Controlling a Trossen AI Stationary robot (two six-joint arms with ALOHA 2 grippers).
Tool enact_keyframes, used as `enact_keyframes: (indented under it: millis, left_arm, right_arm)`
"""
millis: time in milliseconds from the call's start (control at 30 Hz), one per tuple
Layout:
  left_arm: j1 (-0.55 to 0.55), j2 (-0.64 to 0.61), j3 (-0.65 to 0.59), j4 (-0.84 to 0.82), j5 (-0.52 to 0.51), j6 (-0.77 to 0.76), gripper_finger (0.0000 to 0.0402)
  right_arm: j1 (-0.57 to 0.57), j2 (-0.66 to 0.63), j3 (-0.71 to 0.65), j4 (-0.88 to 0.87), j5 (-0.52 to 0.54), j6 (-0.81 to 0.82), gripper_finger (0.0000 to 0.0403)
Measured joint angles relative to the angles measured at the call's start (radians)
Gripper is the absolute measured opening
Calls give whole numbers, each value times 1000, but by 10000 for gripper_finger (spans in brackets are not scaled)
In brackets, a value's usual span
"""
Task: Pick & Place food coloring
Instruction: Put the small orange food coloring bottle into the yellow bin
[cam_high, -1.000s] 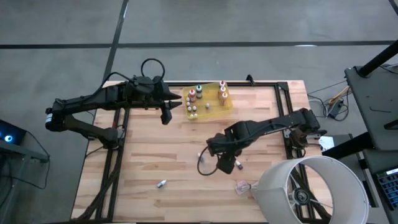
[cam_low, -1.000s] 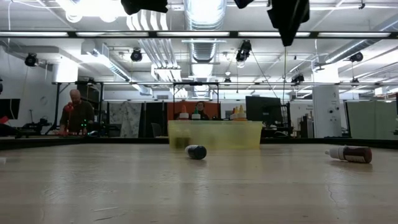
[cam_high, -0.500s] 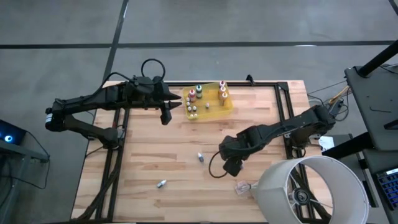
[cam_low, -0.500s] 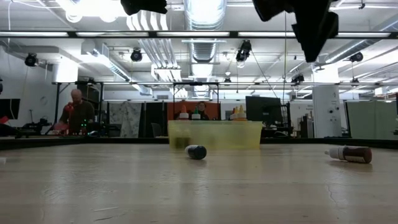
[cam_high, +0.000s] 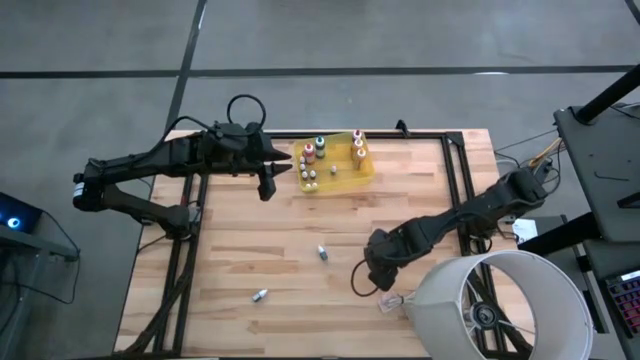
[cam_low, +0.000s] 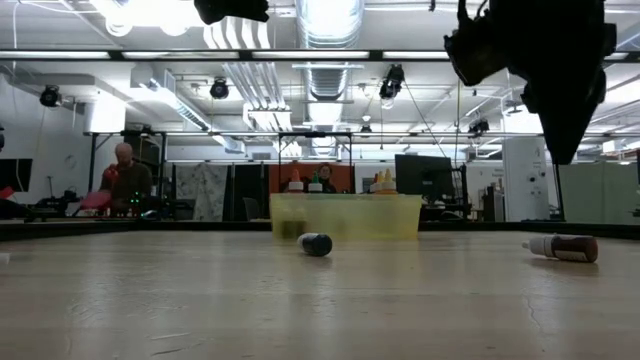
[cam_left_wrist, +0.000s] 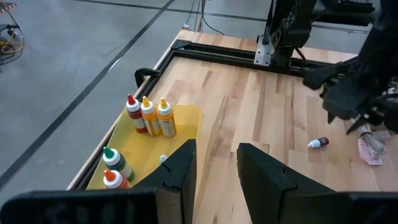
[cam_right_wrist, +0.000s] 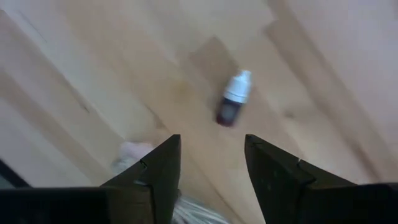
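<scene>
A small food coloring bottle (cam_right_wrist: 232, 99) with a dark body and a white cap lies on its side on the wood table, also seen in the low view (cam_low: 563, 246). My right gripper (cam_right_wrist: 211, 142) hangs open above it, pointing down, near the table's near right part (cam_high: 378, 278). Two more bottles lie loose on the table (cam_high: 322, 252) (cam_high: 259, 295). Several bottles stand in the yellow tray (cam_high: 345, 178) at the far edge. My left gripper (cam_left_wrist: 214, 152) waits raised beside the tray (cam_high: 268, 186), open, nothing between its fingers.
A clear crumpled plastic scrap (cam_high: 392, 300) lies close to my right gripper, toward the near edge. A big white round shade (cam_high: 500, 305) stands at the near right corner. A black frame (cam_high: 455, 170) runs along the table's far and side edges. Bare wood lies in the middle.
My right gripper has gone toward the table's near right corner and come down, rolling about its own axis; it now stands over the dark bottle that lay beside it before. The bottles have not moved.
</scene>
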Motion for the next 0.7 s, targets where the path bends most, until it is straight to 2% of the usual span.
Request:
enact_keyframes:
  millis: [200, 433, 700]
  left_arm:
    - [0, 0, 0, 0, 0, -2, 90]
    - [0, 0, 0, 0, 0, -2, 90]
    - [0, 15, 0, 3, 0, -2, 90]
  right_arm:
    - [16, -1, -77, 171, -1, 97, 192]
    - [16, -3, -128, 166, 1, 173, 213]
    - [16, -3, -162, 171, -3, 226, 217]
